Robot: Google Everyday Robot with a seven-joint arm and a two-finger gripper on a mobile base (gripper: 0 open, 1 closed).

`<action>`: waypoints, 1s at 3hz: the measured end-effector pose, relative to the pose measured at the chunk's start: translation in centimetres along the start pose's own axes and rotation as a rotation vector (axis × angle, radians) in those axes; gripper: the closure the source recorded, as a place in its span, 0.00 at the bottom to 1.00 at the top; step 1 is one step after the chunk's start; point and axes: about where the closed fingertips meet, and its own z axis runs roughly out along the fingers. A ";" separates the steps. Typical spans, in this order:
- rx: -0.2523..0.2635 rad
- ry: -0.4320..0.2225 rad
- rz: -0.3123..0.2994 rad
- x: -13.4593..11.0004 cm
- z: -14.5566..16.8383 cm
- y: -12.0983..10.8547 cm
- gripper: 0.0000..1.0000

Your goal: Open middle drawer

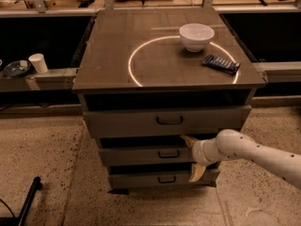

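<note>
The middle drawer [141, 156] is the grey front between the top and bottom drawers of the cabinet, with a small black loop handle [168, 154]. A dark gap shows above it. My gripper [192, 157] is on the end of the white arm [254, 153] coming in from the right. It sits at the drawer's right end, just right of the handle. It is open: the upper tan finger [189, 140] is at the drawer's top edge and the lower finger [196, 173] reaches down over the bottom drawer's front.
The top drawer [131, 122] and bottom drawer [141, 179] have like handles. On the cabinet top [117, 55] stand a white bowl [196, 36] and a dark packet [221, 63]. A white cup [38, 63] and a dish [16, 68] sit on the left ledge.
</note>
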 end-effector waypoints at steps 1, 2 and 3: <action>-0.010 0.021 0.014 2.5 1.0 -0.6 0.00; -0.016 0.029 0.049 4.7 2.0 -0.6 0.15; -0.019 0.039 0.050 4.9 2.5 -1.0 0.38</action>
